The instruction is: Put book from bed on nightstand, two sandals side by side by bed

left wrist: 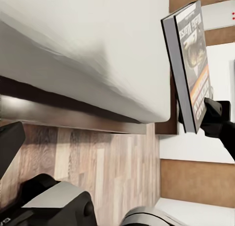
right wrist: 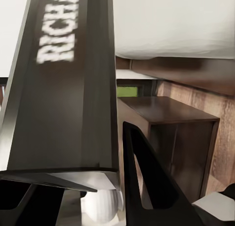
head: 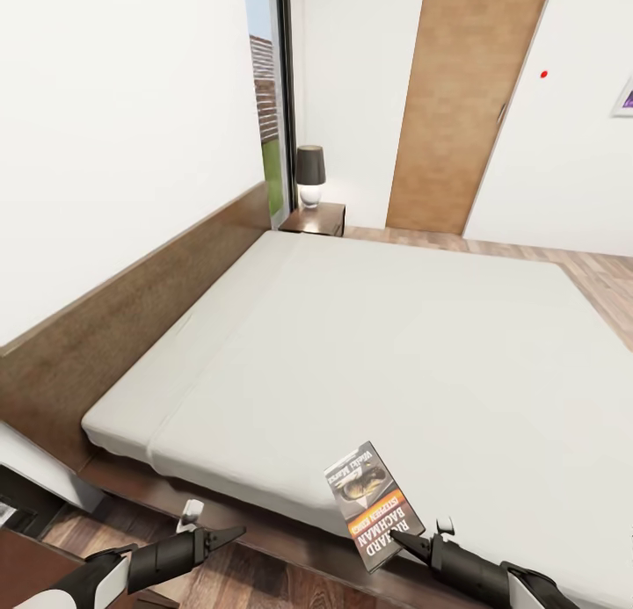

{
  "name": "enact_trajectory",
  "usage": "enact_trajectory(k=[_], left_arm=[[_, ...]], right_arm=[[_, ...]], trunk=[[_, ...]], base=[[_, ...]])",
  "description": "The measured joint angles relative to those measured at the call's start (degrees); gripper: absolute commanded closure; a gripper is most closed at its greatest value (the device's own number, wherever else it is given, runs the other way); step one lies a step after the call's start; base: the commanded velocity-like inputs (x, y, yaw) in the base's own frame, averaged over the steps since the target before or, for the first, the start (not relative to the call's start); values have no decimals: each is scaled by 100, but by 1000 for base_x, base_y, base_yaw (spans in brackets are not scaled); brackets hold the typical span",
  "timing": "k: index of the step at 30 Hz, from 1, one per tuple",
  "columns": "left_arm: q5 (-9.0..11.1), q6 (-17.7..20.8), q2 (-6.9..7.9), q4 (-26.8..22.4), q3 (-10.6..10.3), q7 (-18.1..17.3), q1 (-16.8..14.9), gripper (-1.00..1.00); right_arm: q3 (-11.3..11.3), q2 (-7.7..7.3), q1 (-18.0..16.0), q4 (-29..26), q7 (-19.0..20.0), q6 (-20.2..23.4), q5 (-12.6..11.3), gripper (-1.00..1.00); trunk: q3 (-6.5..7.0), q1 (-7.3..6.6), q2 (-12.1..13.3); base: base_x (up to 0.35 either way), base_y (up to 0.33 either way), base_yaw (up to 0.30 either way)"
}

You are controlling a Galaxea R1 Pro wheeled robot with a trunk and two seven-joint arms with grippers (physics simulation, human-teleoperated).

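Pinching the lower edge of the small dark paperback book with the orange band (head: 373, 505), the right gripper (head: 400, 540) has both black fingers clamped on it, book lifted clear above the near edge of the large off-white mattress bed (head: 396, 328). Book's long axis runs up and away from the fingertips, cover tilted toward the head camera. Left gripper (head: 230, 537) sits off the bed's near edge over the wood-plank floor (head: 237, 583), fingers wide apart, holding nothing. Small dark reddish-brown nightstand (head: 315, 218) with a dark-shaded lamp (head: 310, 175) stands at the bed's far corner, well apart. Right wrist view shows another dark wooden nightstand (right wrist: 171, 138) beyond the book, likely nearer for placing.
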Motion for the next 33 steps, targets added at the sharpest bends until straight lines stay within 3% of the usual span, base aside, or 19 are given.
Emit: enact_trajectory(k=[8, 20, 24, 29, 33], left_arm=[[-2, -19, -14, 0, 1, 200, 4, -100], [-4, -111, -102, -1, -7, 505, 4, -100], [-5, -141, -263, 55, -13, 698, 5, -100], [-1, -827, -300, 378, -13, 1012, 12, -100], [4, -1059, -303, 529, -3, 1102, 13, -100]], right_arm=[[5, 3, 0, 419, -15, -25, 2, 100], [-6, 7, 1, 537, -57, -376, -1, 100], [-6, 3, 1, 544, -57, -386, -1, 100], [-20, 4, 0, 777, -67, -386, 2, 100], [-17, 7, 1, 843, -70, -389, -1, 100]], trunk=[[181, -176, 321], [508, -439, 802], [616, -527, 963], [753, -637, 1164], [862, -725, 1324]], base=[[0, 0, 0], [0, 0, 0], [0, 0, 0], [0, 0, 0], [0, 0, -3]])
